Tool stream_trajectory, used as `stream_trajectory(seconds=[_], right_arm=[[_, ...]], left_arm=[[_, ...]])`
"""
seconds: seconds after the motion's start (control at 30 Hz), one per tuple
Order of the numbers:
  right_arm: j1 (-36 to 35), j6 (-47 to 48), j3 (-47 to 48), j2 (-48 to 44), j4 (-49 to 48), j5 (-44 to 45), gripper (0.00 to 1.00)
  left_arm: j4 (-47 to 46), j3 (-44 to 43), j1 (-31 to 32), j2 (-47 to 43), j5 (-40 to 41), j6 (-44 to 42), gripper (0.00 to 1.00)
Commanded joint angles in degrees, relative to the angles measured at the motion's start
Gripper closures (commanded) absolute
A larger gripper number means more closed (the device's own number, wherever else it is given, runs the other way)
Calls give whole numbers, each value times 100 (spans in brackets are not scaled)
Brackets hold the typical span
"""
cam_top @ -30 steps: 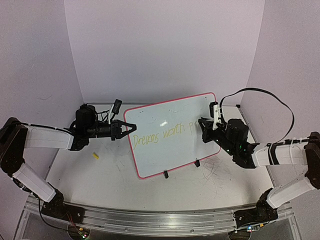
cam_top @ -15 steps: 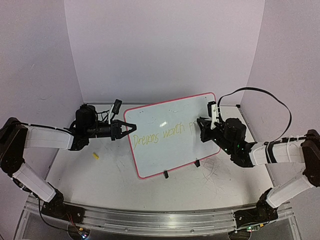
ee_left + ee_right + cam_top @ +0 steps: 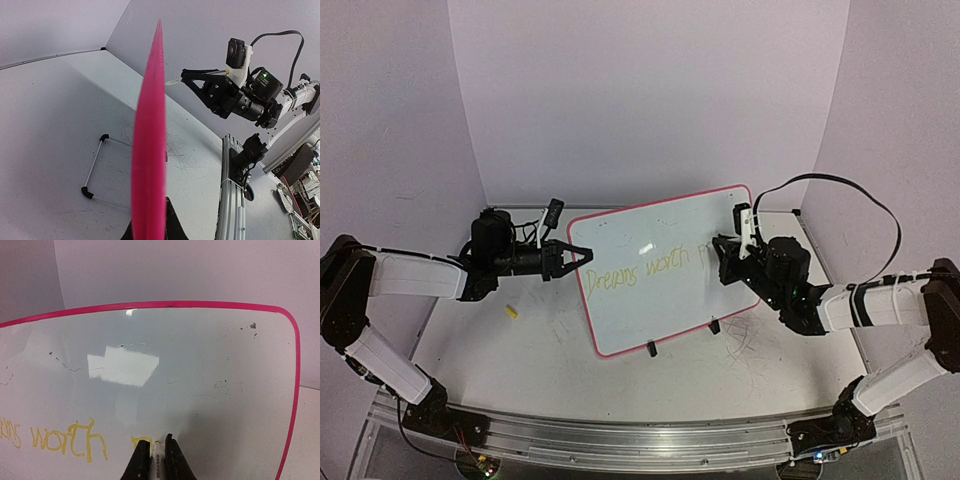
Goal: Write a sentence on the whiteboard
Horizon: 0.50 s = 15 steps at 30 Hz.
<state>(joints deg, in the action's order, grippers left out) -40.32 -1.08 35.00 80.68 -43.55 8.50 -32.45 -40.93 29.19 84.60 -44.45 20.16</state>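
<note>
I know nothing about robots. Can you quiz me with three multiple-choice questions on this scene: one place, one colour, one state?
1. Left gripper holds the whiteboard by: A its left edge; B its top edge; C a leg.
2. The sentence is: A black; B yellow; C blue.
3. Right gripper is: A open; B shut on a marker; C shut on a cloth.
Answers: A, that edge sits between its fingers; B, the letters are yellow; B, a marker is pinched between its fingers.

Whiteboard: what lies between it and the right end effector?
Only a marker, clamped in the right end effector, its tip at the whiteboard where the sentence ends. The right wrist view shows it.
</note>
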Motion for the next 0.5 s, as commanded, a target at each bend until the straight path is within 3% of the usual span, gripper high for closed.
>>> stream_trajectory(seconds=[0.0, 0.47], right_arm=[[-55, -45, -52, -50, 4, 151, 100], [-63, -260, -287, -266, 151, 334, 100]], left_arm=[[497, -61, -89, -10, 490, -654, 100], [504, -36, -89, -72, 495, -633, 100]])
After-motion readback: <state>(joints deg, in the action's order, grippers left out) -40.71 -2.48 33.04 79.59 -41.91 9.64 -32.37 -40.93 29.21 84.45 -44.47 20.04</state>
